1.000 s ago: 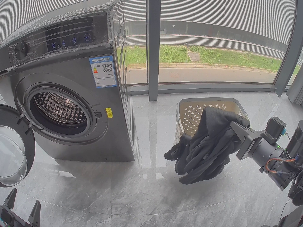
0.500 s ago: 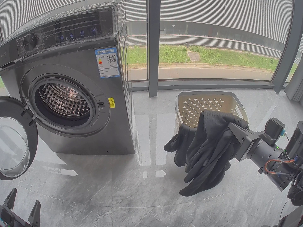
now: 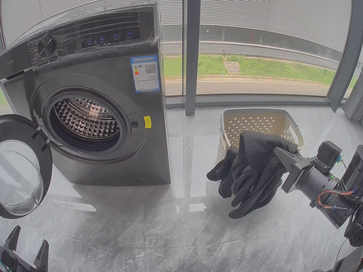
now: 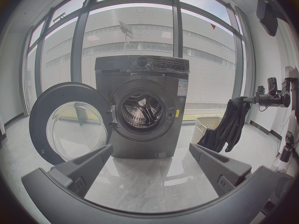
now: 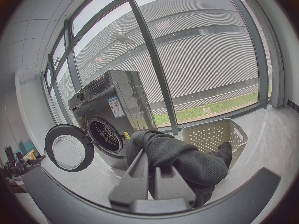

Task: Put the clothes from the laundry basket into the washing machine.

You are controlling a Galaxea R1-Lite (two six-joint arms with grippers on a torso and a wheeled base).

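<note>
A dark garment (image 3: 254,170) hangs from my right gripper (image 3: 281,153), which is shut on its top fold, in the air in front of the beige laundry basket (image 3: 261,123). One sleeve still trails over the basket's left rim. The right wrist view has the garment (image 5: 183,159) bunched over the closed fingers (image 5: 140,175). The grey washing machine (image 3: 94,95) stands at the left with its round door (image 3: 20,167) swung open and the steel drum (image 3: 87,119) showing. My left gripper (image 3: 26,246) sits low at the bottom left, open and holding nothing, facing the machine (image 4: 143,106).
Tall window panes and a dark pillar (image 3: 191,46) stand behind the machine and basket. Glossy grey floor tiles (image 3: 159,223) lie open between the machine and the basket. The open door juts out toward my left arm.
The head camera has shifted, so the machine and basket sit further right in the picture. The garment hangs a little higher, its lower end lifted off the floor. Both grippers keep their states.
</note>
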